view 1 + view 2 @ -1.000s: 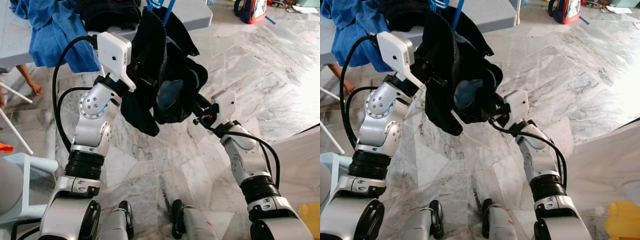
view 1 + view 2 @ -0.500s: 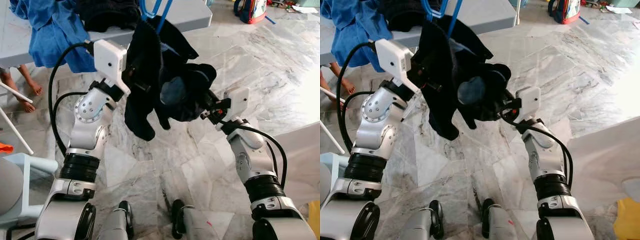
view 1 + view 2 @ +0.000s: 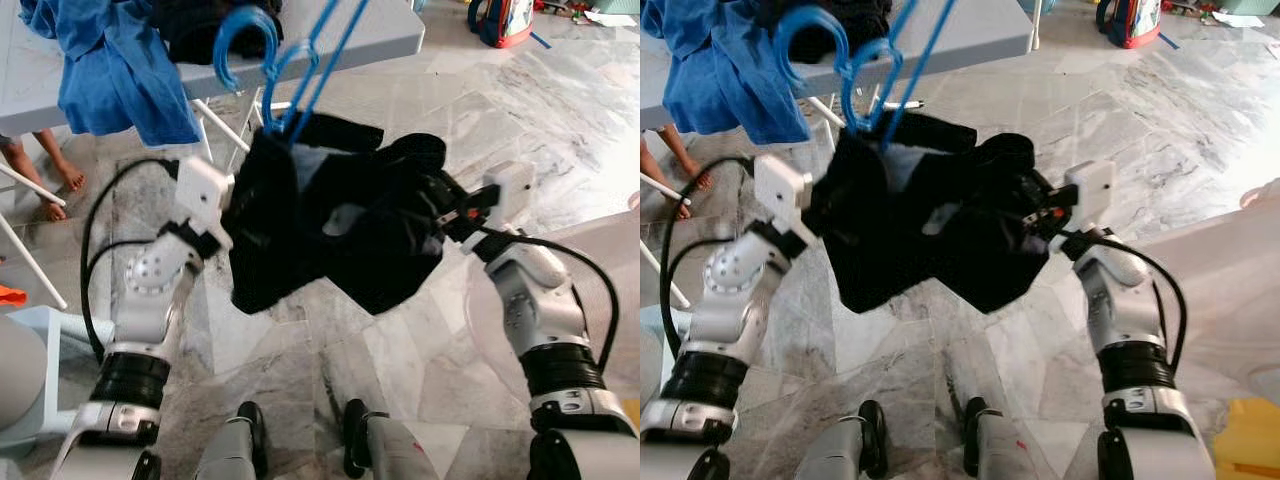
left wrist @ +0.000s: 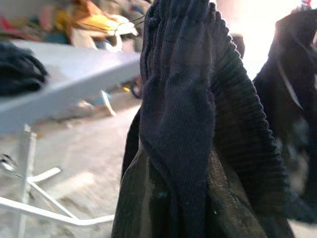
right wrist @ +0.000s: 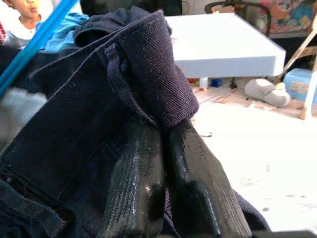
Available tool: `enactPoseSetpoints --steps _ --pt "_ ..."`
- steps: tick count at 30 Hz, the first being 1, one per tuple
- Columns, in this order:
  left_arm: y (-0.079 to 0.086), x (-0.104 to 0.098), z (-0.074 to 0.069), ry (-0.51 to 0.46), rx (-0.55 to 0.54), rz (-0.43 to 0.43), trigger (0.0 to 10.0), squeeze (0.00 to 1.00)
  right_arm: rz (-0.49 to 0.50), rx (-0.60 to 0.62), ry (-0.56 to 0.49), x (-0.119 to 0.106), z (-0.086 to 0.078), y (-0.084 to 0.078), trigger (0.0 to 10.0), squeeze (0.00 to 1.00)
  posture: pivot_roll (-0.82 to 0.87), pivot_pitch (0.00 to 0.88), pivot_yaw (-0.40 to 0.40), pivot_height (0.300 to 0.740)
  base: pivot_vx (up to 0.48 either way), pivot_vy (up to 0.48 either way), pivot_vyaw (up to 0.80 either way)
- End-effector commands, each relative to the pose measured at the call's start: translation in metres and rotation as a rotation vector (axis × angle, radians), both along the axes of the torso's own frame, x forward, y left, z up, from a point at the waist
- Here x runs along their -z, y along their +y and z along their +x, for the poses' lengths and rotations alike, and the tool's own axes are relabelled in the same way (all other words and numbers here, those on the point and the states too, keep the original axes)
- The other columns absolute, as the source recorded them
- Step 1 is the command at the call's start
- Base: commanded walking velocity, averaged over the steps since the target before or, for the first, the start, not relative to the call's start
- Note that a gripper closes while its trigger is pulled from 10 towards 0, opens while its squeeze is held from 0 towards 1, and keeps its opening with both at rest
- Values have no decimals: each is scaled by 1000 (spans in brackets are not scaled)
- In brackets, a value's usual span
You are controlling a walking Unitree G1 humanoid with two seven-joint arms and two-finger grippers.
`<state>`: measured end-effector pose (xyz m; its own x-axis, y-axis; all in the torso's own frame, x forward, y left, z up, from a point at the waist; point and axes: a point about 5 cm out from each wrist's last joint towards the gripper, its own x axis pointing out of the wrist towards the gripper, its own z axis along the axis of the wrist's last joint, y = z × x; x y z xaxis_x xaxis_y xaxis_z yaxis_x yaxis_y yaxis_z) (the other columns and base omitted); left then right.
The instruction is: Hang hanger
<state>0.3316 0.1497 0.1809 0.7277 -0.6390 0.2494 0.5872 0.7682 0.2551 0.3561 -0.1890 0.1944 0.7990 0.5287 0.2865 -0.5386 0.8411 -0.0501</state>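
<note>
Garment: dark shorts (image 3: 330, 240), stretched between the two arms above the marble floor (image 3: 560, 130), a pale label showing inside the opened waistband.
Hanger: blue plastic hanger (image 3: 290, 60); its hook rises in front of the grey bench (image 3: 380, 30) and its lower part drops into the shorts' waist opening.
Right claw: right claw (image 5: 163, 193) clenched on the waistband, a fold of dark denim-like cloth pinched between its two black fingers (image 5: 133, 188).
Left claw: left claw (image 3: 240, 215) buried in ribbed dark cloth at the other side of the waist; whether it is gripping I cannot tell, since its fingers are hidden.
Step in hand: probably seating the shorts on the hanger before carrying it to a rail; no rail can be made out.
Doing it well: keep the waistband taut and level so the hanger arms stay inside; avoid pulling the sides unevenly, or the hanger may tip out.
Surroundings: blue cloth (image 3: 110, 60) draped over the bench edge; a person's bare feet (image 3: 45, 180) below it.
</note>
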Motion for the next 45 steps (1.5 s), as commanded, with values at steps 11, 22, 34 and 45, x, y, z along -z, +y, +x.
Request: enactPoseSetpoints --steps 11,22,34,45 --pt "-5 12 -29 145 270 -68 0 0 -13 101 67 4 9 -19 0 0 -70 286 -34 740 0 0 0" --pt "1 34 -56 387 514 -79 0 0 -42 103 157 25 10 -22 0 0 -67 285 -31 740 0 0 0" --pt "19 57 -53 439 385 -28 0 0 -72 136 99 9 15 -33 0 0 -70 277 -30 740 0 0 0" --pt "34 67 -56 464 326 -40 0 0 -95 128 55 -7 13 -51 0 0 -70 275 -36 740 0 0 0"
